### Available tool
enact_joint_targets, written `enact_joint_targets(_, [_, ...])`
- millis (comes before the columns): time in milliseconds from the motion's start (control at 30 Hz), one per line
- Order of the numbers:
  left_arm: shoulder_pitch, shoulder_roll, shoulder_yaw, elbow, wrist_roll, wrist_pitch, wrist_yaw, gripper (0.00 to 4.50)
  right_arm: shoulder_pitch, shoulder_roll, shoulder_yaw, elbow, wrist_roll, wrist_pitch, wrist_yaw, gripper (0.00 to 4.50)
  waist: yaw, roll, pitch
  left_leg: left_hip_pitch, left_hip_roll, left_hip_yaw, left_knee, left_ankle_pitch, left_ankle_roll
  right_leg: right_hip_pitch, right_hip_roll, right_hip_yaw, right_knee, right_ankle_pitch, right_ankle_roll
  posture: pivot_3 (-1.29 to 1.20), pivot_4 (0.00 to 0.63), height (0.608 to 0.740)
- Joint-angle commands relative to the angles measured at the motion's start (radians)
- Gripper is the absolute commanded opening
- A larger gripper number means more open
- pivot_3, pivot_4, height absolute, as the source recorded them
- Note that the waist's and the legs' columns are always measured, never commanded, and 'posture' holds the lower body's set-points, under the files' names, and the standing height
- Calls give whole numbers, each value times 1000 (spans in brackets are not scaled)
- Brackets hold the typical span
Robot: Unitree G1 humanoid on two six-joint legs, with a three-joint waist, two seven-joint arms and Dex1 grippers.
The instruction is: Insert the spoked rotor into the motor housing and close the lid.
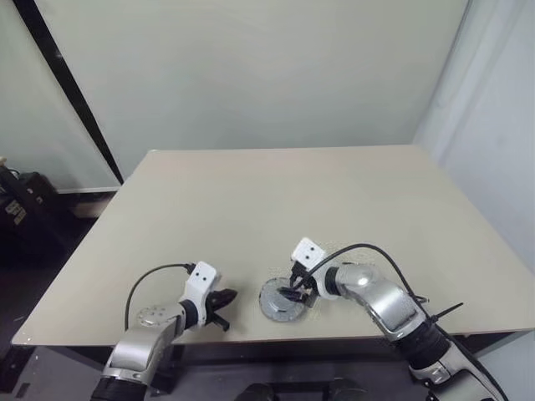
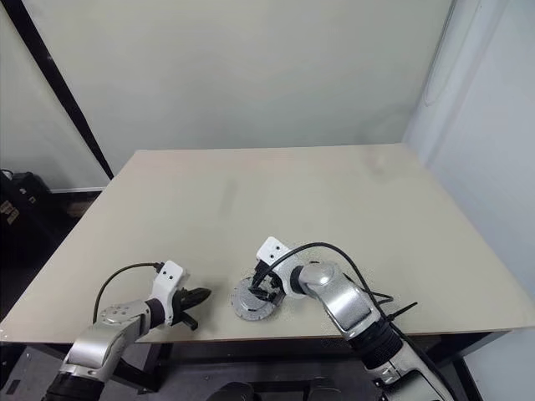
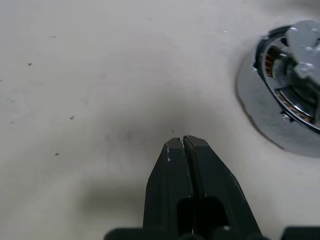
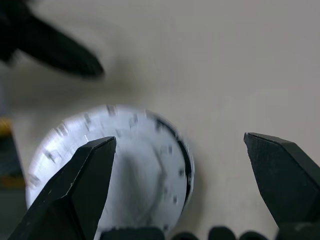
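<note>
This looks like a robot test room or lab, not a home. A plain beige bench (image 1: 276, 200) stands alone in front of bare pale walls (image 1: 251, 67), and a white curtain or sheet (image 1: 493, 109) hangs on the right side. A black bar (image 1: 71, 92) leans across the wall on the left. Dark equipment (image 1: 21, 209) sits on the floor beside the bench. The bench top is almost bare, with only one small motor part (image 1: 280, 301) near its front edge.

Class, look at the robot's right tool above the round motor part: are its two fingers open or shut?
Open. In the right wrist view the right tool has its black fingers spread wide apart, with the lid on the motor housing between them, not gripped.
</note>
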Motion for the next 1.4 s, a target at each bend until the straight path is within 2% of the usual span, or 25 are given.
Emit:
enact_joint_targets(33, [-4, 12, 32, -32, -20, -35, -25, 0, -20, -41, -37, -16, 74, -78, 135, 4474, 0, 0, 0, 0, 0, 0, 0, 0, 0, 0, 0, 0, 0, 0, 0, 0, 0, 740])
enact_joint_targets(133, [-6, 14, 33, -30, -24, -44, -44, 0, -23, -101, -17, 8, 101, -115, 261, 4474, 0, 0, 0, 0, 0, 0, 0, 0, 0, 1, 0, 0, 0, 0, 0, 0, 0, 740])
enact_joint_targets(267, [-11, 13, 35, -27, -21, -51, -54, 0, -27, -126, 9, 53, 81, -160, 318, 4474, -2, 0, 0, 0, 0, 0, 0, 0, 0, 1, 0, 0, 0, 0, 0, 0, 0, 740])
enact_joint_targets(833, [-11, 20, 32, -47, -14, -41, -79, 0, -63, -38, 55, 244, -7, -304, 327, 4474, 0, 0, 0, 1, 0, 0, 1, 0, 0, 1, 0, 0, 1, 0, -1, 0, 0, 740])
enact_joint_targets(1200, [-2, 19, 31, -63, -14, -31, -75, 0, -66, 1, 59, 291, -38, -312, 317, 4474, 0, 0, 0, 1, 0, 1, 1, 0, 0, 1, 1, 0, 1, 1, -1, 0, 0, 740])
enact_joint_targets(1300, [0, 18, 28, -66, -14, -30, -75, 0, -64, 16, 46, 302, -42, -306, 299, 3892, 0, 0, 0, 2, 0, 1, 1, 0, 0, 1, 1, 0, 1, 1, -1, 0, 0, 740])
enact_joint_targets(1367, [0, 16, 26, -68, -14, -29, -74, 0, -63, 28, 34, 302, -38, -289, 284, 3303, -1, 0, 0, 2, 0, 1, 1, 0, 0, 1, 1, 0, 1, 1, -1, 0, 0, 740])
enact_joint_targets(1400, [0, 15, 25, -68, -14, -28, -74, 0, -62, 33, 29, 299, -35, -279, 277, 3298, -1, 0, 0, 2, 0, 1, 1, 0, 0, 1, 1, 0, 1, 1, -1, 0, 0, 740])
